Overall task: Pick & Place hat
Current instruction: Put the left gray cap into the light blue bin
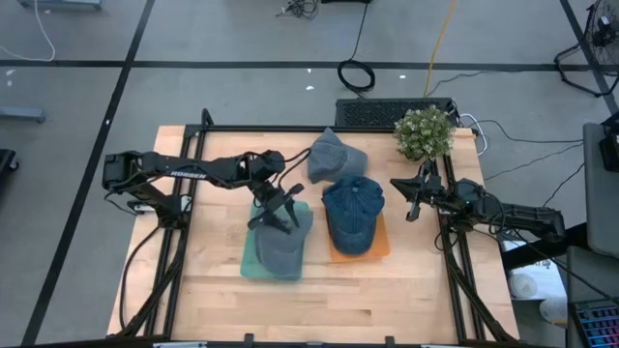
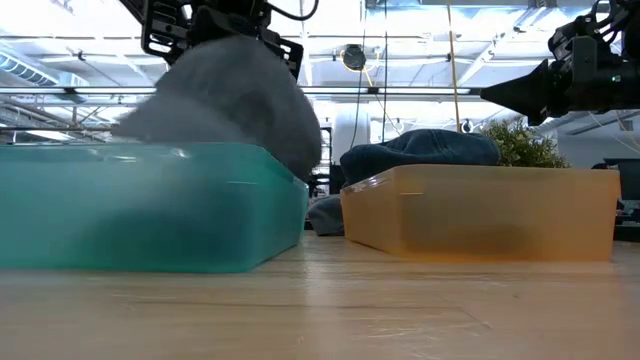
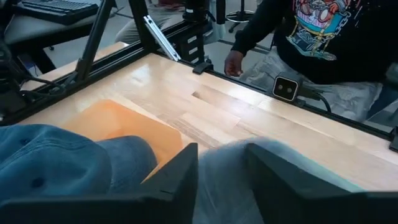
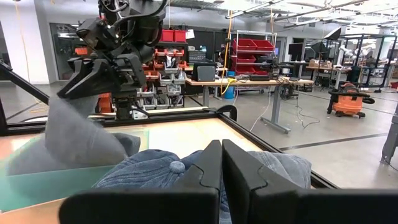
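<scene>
Grey hat [image 1: 281, 242] lies lengthwise along teal tray [image 1: 250, 263], under left hand [image 1: 276, 214].

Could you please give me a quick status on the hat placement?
Left gripper open around grey hat over teal bin. Right gripper shut, waiting beside orange bin. Nothing blocking.

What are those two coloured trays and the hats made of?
Teal tray and orange tray: probably frosted, translucent plastic, since light glows through their walls. Grey hat: soft, felt-like cloth that slumps. Blue hat: looks like faded denim, with stitched panels.
</scene>
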